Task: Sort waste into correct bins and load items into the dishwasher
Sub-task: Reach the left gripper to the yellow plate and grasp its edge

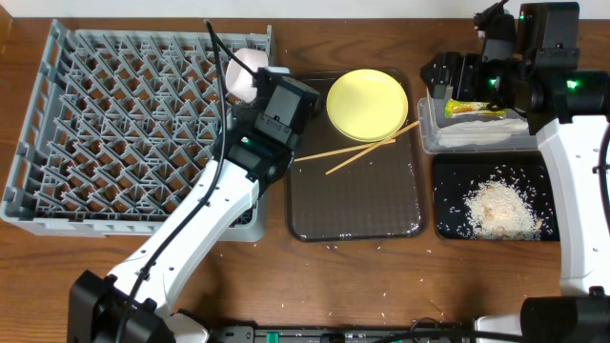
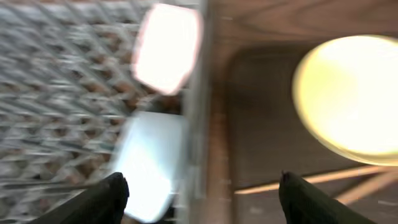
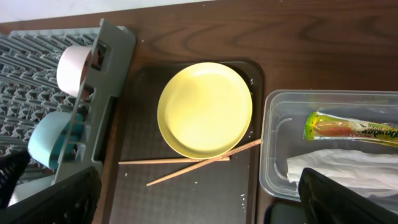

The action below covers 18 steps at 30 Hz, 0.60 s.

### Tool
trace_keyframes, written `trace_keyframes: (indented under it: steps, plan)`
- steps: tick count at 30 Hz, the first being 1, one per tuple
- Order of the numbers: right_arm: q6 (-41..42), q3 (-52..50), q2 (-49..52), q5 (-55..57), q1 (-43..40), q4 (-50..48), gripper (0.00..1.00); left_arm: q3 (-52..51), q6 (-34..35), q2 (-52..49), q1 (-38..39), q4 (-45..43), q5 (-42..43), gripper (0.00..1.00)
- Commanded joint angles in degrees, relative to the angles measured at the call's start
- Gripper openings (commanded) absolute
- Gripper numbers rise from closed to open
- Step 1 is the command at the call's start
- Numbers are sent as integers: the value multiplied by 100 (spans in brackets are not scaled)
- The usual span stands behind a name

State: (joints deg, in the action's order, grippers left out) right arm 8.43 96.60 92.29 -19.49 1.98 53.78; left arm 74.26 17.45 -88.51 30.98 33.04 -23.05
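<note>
plate (image 1: 367, 103), round, smooth, yellow

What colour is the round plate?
The plate is yellow; the right wrist view shows it best.

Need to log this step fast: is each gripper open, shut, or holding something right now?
Left gripper: open, fingers wide apart, holding nothing.
Right gripper: open, fingers wide apart, holding nothing.

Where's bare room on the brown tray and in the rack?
Bare: brown tray below the chopsticks; dish rack left and middle pegs. Crowded: tray top under the yellow plate; rack's right edge, with white cup and light blue bowl.
</note>
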Motion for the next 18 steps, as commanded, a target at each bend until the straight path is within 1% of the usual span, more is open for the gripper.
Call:
trace_keyframes:
  steps: [1,5,6,9,10,13,15,18]
  plan:
    - [-81,9,-52,0,-42,2,99,-11,745,-37,22,-509,1628,79]
    - [-81,9,-52,-2,-42,2,99,-11,1665,-496,22,-1652,2437,79]
    - [-81,9,-52,-2,-42,2,99,-11,1897,-734,22,-1991,2531,79]
    - [-81,9,-52,-2,-42,2,99,-11,2623,-1392,7,-2527,2568,79]
    - [-81,9,-52,-2,-42,2,99,-11,2771,-1633,-9,-2723,2673,79]
    - [-81,9,-52,0,-42,2,99,-11,2924,-2229,-94,-3565,3311,79]
    - [-81,9,-52,-2,-42,2,99,-11,3119,-2487,-155,-3834,3447,79]
    - [-81,9,-52,-2,-42,2,99,-11,3309,-2765,-262,-3939,3620,79]
